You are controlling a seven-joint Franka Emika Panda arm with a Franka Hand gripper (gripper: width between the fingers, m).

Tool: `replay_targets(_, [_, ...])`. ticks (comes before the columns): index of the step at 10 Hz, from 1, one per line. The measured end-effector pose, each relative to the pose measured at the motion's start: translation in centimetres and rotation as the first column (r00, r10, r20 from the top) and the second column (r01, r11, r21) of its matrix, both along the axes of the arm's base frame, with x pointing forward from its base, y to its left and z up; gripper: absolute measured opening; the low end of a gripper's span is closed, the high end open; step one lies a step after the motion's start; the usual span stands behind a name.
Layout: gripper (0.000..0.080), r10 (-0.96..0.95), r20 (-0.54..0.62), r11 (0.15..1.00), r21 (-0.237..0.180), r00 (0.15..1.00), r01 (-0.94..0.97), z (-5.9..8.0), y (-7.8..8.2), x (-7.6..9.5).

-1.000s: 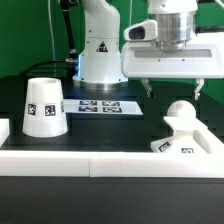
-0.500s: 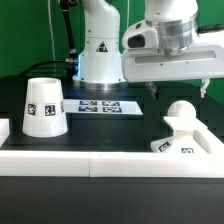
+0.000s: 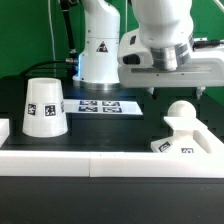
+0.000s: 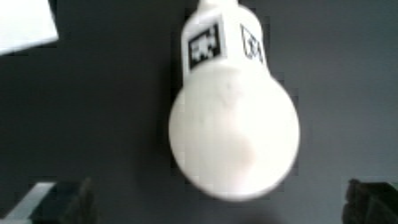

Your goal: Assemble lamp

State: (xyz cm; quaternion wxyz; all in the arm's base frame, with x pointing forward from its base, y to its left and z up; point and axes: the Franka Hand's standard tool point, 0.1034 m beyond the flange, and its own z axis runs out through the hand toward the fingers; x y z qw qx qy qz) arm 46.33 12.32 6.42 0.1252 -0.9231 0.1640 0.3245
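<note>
No words or numbers legible from my station.
I see only a warning triangle [image 3: 100, 47] on the robot arm [image 3: 100, 65], plus square tags on shade [image 3: 45, 92], base [image 3: 192, 138], bulb and marker board [image 3: 100, 105].

The gripper [image 3: 177, 88] hangs pointing down (jaws spread wide).

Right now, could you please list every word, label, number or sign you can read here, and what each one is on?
No word or number is legible anywhere.
A warning triangle on the robot arm's base: symbol too small to read.
Square tags on the shade, the base, the marker board and the bulb: black-and-white patterns, no letters.
</note>
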Motion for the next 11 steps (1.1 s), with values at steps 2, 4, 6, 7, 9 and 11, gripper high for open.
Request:
replay_targets(2, [0.0698,0.02,-0.1,0.999,0.034,0.995,-0.017,-0.4,0.4,-0.3])
replay_targets(4, [0.0698,0.03,-0.139,0.999,0.045,0.99,-0.024,-1.2,0.6,-0.5])
replay_targets(6, [0.0698,0.034,-0.133,0.999,0.042,0.991,-0.029,-1.7,1.1,-0.8])
replay_targets(7, [0.0698,0.032,-0.136,0.999,0.035,0.99,-0.028,-2.1,1.4,-1.0])
replay_targets(9, [0.0698,0.037,-0.137,0.999,0.029,0.99,-0.033,-2.8,1.9,-1.7])
replay_targets(11, [0.0698,0.036,-0.136,0.999,0.02,0.99,-0.034,-3.9,2.1,-2.5])
